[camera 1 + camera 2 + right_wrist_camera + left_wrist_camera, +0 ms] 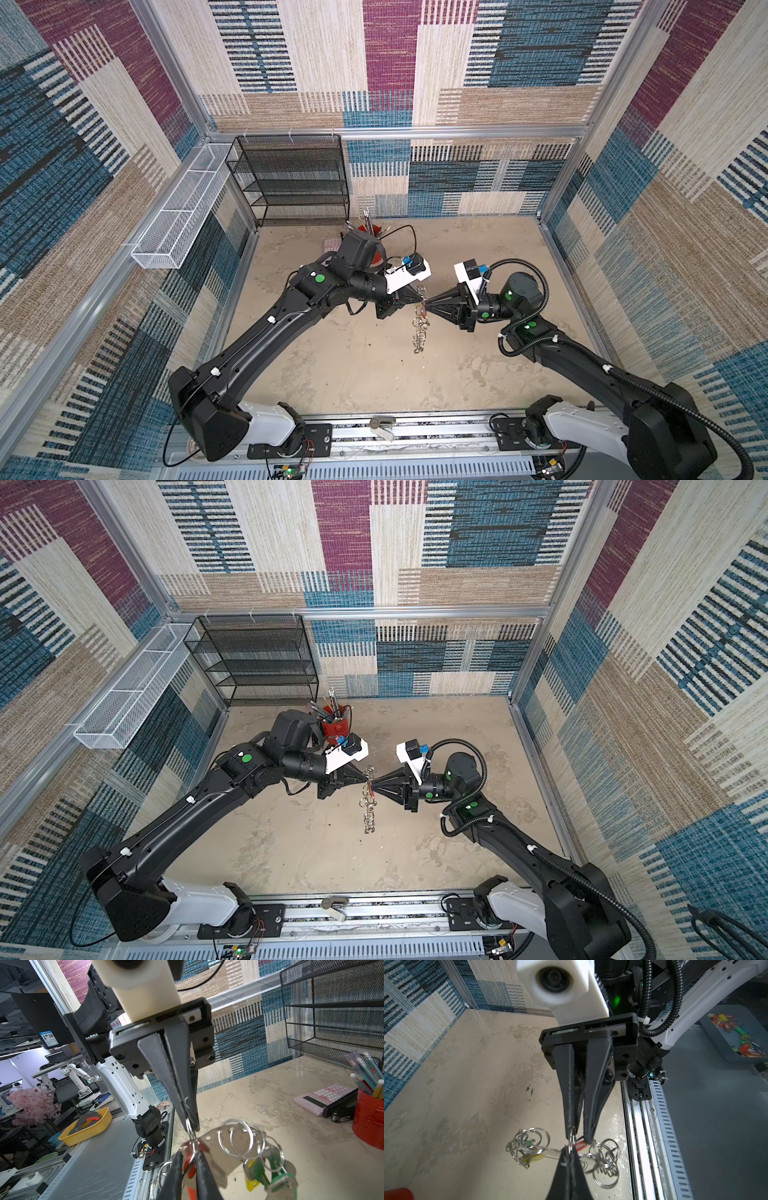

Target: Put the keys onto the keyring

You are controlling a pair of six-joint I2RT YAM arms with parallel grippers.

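Left gripper (190,1124) pinching keyring (212,1147), right gripper (579,1139) tip-to-tip opposite, at a split ring, keyring dangling below both.

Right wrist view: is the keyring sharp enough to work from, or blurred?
Right wrist view: keyring band mirror-bright with soft reflections, green-tagged key nearest the lens blurred, left pincer tips sharp. Left wrist view: split rings crisp, the white camera housing up close out of focus.
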